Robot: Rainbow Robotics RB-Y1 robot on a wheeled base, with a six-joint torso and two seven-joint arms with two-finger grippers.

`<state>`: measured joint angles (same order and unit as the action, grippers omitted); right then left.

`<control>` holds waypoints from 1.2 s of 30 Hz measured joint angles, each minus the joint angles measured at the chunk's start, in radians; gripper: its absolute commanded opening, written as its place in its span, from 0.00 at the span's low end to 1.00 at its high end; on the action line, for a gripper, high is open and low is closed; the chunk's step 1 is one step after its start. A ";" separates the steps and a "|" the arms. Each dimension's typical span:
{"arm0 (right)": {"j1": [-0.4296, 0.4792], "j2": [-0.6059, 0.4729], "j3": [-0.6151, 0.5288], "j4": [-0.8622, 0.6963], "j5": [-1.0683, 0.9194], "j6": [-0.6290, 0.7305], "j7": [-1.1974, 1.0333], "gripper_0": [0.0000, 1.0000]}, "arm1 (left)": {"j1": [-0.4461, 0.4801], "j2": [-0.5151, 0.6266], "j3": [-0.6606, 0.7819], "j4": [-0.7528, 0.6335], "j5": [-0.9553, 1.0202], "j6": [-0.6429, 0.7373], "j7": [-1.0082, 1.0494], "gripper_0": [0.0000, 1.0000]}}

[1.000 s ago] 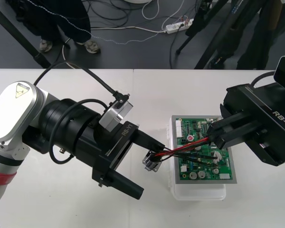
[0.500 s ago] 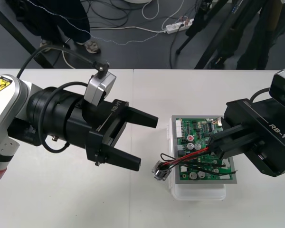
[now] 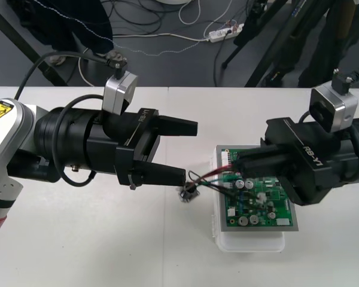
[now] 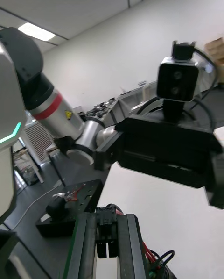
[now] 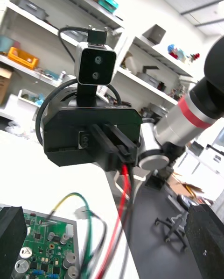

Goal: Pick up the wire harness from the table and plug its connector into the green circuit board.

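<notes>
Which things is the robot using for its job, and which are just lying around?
For the job: wire harness in the shut right gripper; green circuit board; white base; open left gripper.
Just lying about: power strip and cables on the floor.

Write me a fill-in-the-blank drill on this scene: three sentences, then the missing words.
1. The right gripper is ___ on the wire harness.
2. The left gripper has its fingers ___.
3. The socket sits off the green circuit board, on the side of the ___ gripper.
Missing words: shut; open; left.
</notes>
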<state>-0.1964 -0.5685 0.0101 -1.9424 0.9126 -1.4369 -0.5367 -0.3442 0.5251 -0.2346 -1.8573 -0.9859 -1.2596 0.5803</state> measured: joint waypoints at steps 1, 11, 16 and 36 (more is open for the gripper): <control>0.000 0.004 0.000 0.000 0.003 0.019 0.000 0.00 | 0.008 -0.001 0.000 0.000 0.002 0.007 0.000 1.00; 0.001 0.024 0.000 -0.010 0.005 0.091 0.001 0.00 | 0.095 -0.016 0.000 -0.042 0.014 0.092 -0.040 1.00; 0.002 0.035 0.000 -0.011 0.005 0.100 0.007 0.00 | 0.110 -0.023 0.000 -0.087 0.014 0.146 -0.069 1.00; 0.028 0.070 0.010 -0.013 0.005 0.115 0.090 0.00 | 0.090 -0.068 -0.043 -0.096 -0.062 0.249 -0.102 1.00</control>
<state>-0.1682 -0.4986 0.0202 -1.9553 0.9175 -1.3216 -0.4469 -0.2538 0.4571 -0.2777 -1.9531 -1.0478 -1.0105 0.4785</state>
